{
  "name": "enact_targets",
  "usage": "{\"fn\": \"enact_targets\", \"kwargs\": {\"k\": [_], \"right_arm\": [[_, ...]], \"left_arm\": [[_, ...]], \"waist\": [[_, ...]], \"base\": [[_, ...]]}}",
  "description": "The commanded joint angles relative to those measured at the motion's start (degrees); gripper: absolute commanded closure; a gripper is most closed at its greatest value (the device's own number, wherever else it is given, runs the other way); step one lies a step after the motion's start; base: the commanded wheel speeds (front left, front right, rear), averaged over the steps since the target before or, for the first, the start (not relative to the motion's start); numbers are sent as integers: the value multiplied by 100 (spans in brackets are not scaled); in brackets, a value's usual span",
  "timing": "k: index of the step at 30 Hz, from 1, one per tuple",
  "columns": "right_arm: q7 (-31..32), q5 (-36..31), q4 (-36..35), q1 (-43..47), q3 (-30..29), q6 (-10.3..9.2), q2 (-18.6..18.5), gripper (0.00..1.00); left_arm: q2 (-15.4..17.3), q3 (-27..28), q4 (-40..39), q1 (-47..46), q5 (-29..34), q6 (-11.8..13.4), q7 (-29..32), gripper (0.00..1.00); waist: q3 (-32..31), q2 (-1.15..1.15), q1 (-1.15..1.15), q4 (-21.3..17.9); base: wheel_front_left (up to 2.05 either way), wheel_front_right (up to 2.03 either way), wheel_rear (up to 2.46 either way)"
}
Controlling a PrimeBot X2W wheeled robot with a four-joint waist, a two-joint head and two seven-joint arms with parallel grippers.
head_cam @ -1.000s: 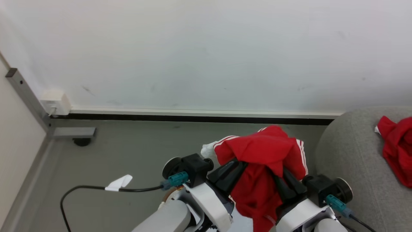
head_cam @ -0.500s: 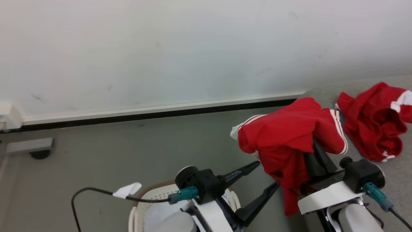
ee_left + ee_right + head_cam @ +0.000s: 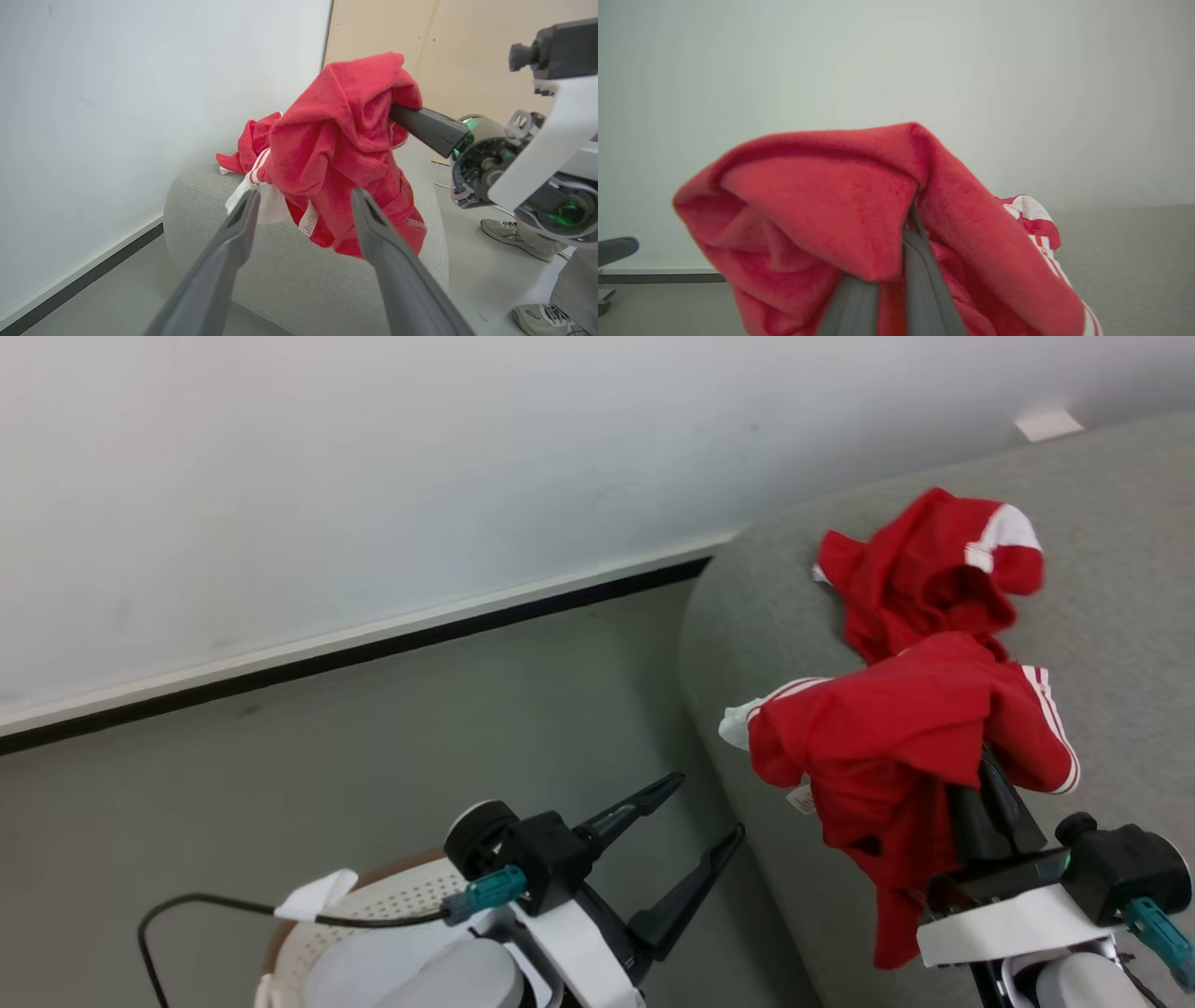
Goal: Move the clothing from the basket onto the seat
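Note:
A bright red piece of clothing (image 3: 896,737) with white stripes hangs draped over my right gripper (image 3: 980,761), which is shut on it above the seat's (image 3: 1111,644) left end. The fingertips are hidden under the fabric. In the right wrist view the clothing (image 3: 822,200) covers the closed fingers (image 3: 920,275). My left gripper (image 3: 707,805) stands open and holds nothing, left of the seat and apart from the cloth. The left wrist view shows its open gripper (image 3: 304,193) before the hanging clothing (image 3: 336,140). A second red garment (image 3: 924,569) lies on the seat. The basket (image 3: 411,901) sits at the lower left.
A white wall with a dark baseboard (image 3: 373,649) runs behind the grey floor. A black cable with a white tag (image 3: 313,896) trails from my left wrist. In the left wrist view a person's shoes (image 3: 514,231) stand on the floor beyond the seat (image 3: 289,270).
My left gripper has opened and let go of the garment, which now hangs from the right gripper alone. The camera has turned right, bringing the seat into view under the held garment.

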Motion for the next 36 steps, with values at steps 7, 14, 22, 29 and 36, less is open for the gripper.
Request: {"fn": "enact_targets", "kwargs": {"k": [7, 14, 22, 29, 36], "right_arm": [[1, -97, -305, 359, -250, -13, 26, 100], [2, -105, -496, 537, -369, -13, 42, 100], [2, -109, -580, 578, -422, -13, 61, 100], [2, -166, -603, 259, -644, -14, -35, 100], [21, -93, -294, -342, -948, -13, -318, 100]], "left_arm": [[72, 56, -20, 107, 236, -2, -2, 0], [99, 106, -3, 111, 287, -5, -2, 0], [130, 138, 2, 99, 316, -12, -2, 0], [203, 131, -3, 23, 278, -21, -2, 0], [444, 134, -140, -108, 242, -21, 26, 0]], "waist": [[221, 0, 0, -770], [327, 0, 0, -1011], [378, 0, 0, -1037], [512, 0, 0, -902], [952, 0, 0, -698]], "base": [[0, 0, 0], [0, 0, 0], [0, 0, 0], [0, 0, 0], [0, 0, 0]]}}
